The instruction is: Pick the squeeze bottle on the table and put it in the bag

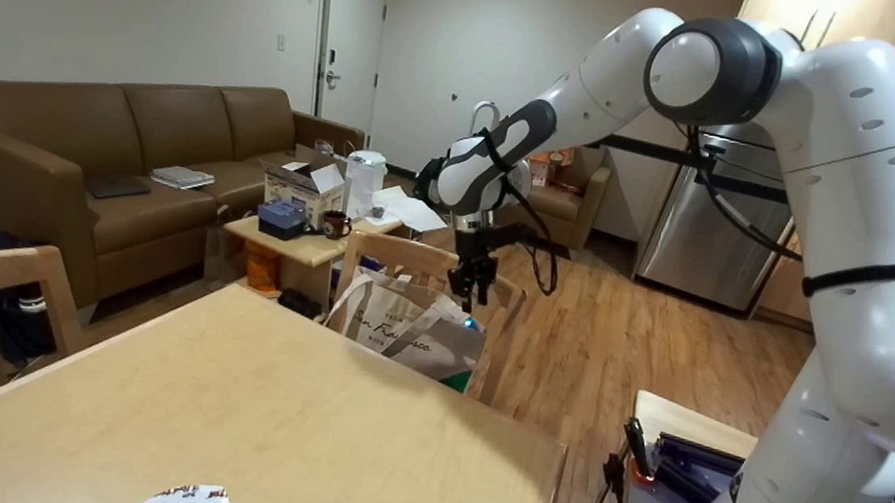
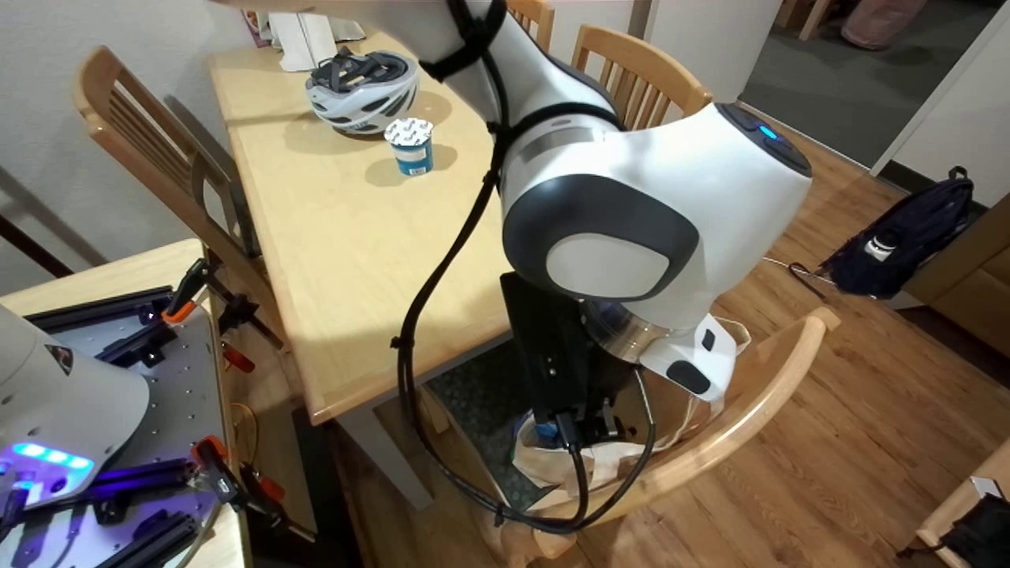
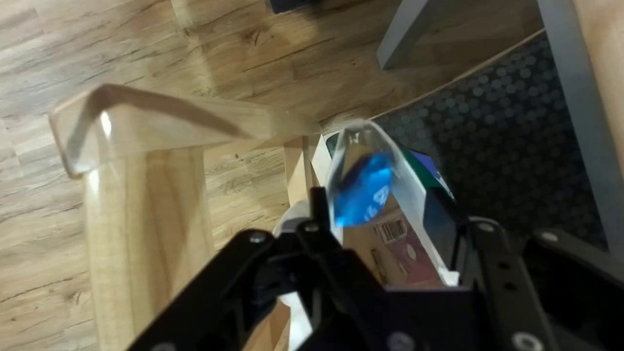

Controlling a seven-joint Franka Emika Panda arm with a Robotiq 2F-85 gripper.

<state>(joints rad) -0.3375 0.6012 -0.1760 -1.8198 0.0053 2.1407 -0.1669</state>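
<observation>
A beige tote bag (image 1: 408, 333) with printed lettering stands open on a chair beside the table. Its mouth also shows in an exterior view (image 2: 544, 465) and in the wrist view (image 3: 412, 195). My gripper (image 1: 474, 296) points down at the bag's mouth. In the wrist view its fingers (image 3: 378, 207) stand wide apart. A blue thing with white marks (image 3: 365, 195), perhaps the squeeze bottle, is at the bag's opening, beyond the fingers. It is blurred, so its full shape cannot be told. A bit of blue also shows below the gripper in both exterior views (image 1: 469, 323) (image 2: 546, 430).
The chair's back (image 2: 757, 418) rises close behind the bag, and the table edge (image 1: 436, 384) runs in front of it. A blue cup with a patterned lid (image 2: 412, 150) and a helmet (image 2: 363, 99) are on the table. A printed package (image 3: 414, 253) lies inside the bag.
</observation>
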